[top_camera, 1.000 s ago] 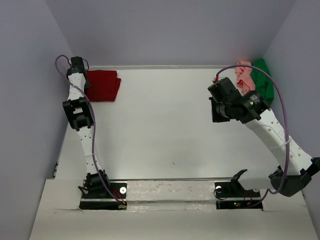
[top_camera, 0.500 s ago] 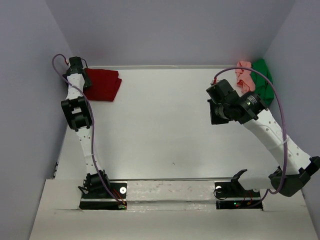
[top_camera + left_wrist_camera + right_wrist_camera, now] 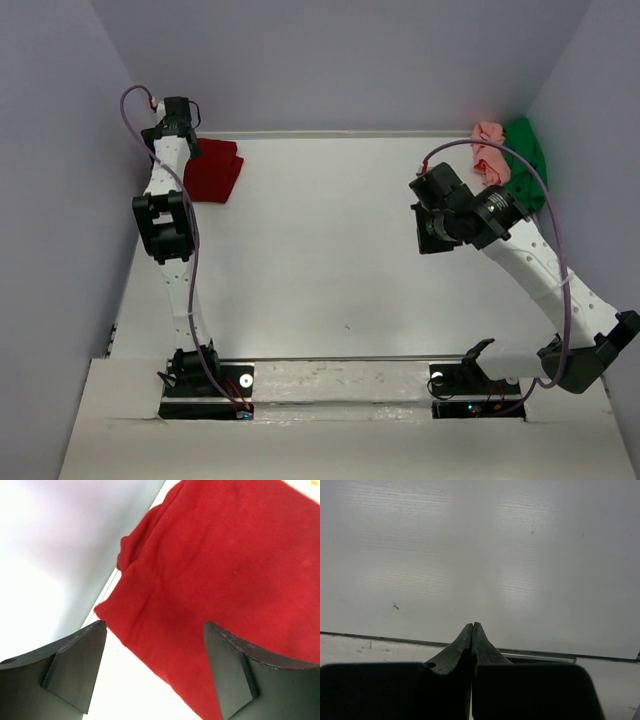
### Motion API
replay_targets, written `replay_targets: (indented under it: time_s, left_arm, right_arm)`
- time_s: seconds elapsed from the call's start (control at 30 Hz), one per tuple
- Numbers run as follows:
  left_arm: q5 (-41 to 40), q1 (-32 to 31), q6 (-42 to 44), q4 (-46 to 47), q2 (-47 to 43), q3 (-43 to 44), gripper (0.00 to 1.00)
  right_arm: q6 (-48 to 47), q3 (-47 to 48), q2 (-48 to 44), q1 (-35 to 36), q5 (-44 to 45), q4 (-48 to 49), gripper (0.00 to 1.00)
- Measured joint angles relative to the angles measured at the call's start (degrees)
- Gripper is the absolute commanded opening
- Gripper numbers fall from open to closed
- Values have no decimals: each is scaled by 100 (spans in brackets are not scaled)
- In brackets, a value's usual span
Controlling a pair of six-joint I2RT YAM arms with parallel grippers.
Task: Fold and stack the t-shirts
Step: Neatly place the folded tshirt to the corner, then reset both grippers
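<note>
In the upper left of the top view, the dark red t-shirt (image 3: 212,170) is laid folded on the white surface (image 3: 320,260), and the left jaws are held wide open over it, nothing gripped. In the upper right corner, the pink t-shirt (image 3: 489,150) and green t-shirt (image 3: 525,165) are bunched together, and the right jaws are shut empty nearby.

Three t-shirts (image 3: 212,172), two arms (image 3: 170,215)
</note>
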Motion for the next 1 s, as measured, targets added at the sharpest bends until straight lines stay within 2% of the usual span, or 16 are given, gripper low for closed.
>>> replay_targets:
  time_s: [0.13,0.23,0.27,0.33,0.37,0.43,0.47,0.5,0.57,0.67,0.8,1.0]
  left_arm:
    - [-282,-201,-227,22,-546,-310,89]
    - [-323,-297,-376,7,-918,-321,83]
    - [-328,-317,-409,0,-1003,-321,68]
    - [-334,-391,-505,-46,-1187,-321,51]
    - [-297,-457,-579,-52,-1287,-376,29]
    - [-170,-595,-686,-68,-1427,-570,19]
    - [-79,-649,-737,-61,-1478,-715,8]
    - [68,-706,-785,-61,-1530,-898,8]
    - [507,-822,-881,87,-1661,-1423,1]
    - [1211,-907,-1064,87,-1694,-2116,0]
    - [1749,-874,-1217,-164,-1578,-2275,0]
    - [1932,-833,-1405,-146,-1569,-2559,0]
  right_arm:
    - [7,-140,-9,0,-68,22,0]
    - [13,-190,-20,0,-90,31,0]
    - [15,-210,-42,0,-96,42,0]
    - [15,-214,-68,0,-105,46,0]
    - [15,-214,-85,0,-107,55,0]
    - [9,-216,-129,0,-118,81,0]
    - [2,-216,-149,0,-127,114,0]
    - [2,-216,-155,0,-129,125,0]
    - [0,-214,-168,0,-133,162,0]
    - [0,-225,-210,0,-142,238,0]
    - [4,-358,-479,0,-98,337,0]
    - [20,-608,-844,0,-76,417,0]
